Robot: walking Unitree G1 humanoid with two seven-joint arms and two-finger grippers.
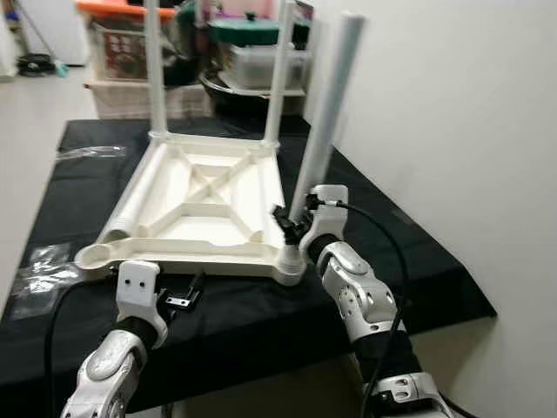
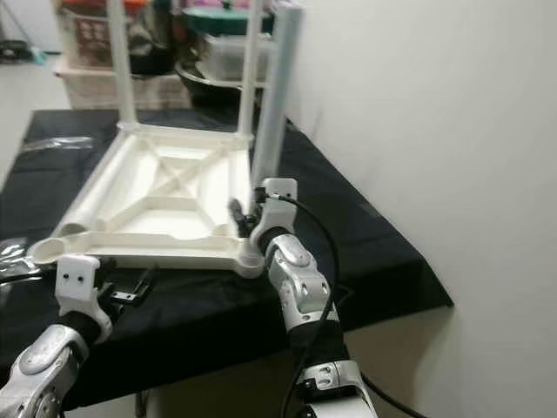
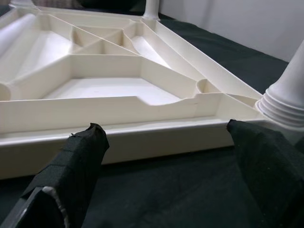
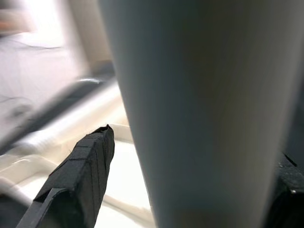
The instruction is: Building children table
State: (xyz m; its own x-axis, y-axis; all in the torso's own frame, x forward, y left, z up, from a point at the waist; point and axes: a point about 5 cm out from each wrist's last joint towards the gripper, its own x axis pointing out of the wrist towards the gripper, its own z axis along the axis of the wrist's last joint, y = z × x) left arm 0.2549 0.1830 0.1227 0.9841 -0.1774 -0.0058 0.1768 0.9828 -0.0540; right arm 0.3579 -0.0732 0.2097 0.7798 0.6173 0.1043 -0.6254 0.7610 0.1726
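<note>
Right jaws (image 1: 294,223) clasp table leg (image 1: 329,113).

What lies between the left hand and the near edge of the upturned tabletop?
Only bare black cloth: the left wrist view shows the left hand open just short of the tabletop rim.

Both arms are built of rounded silver segments with dark joints between them. Behind the left gripper (image 1: 183,294) sits a white boxy wrist housing with two small dark screw holes on its face. The right gripper (image 1: 290,223) has a like white housing behind its fingers, and a black cable loops from it back along the forearm. The fingers (image 3: 71,161) are black, long and wedge-shaped, wrapped in a matte, cloth-like covering.
</note>
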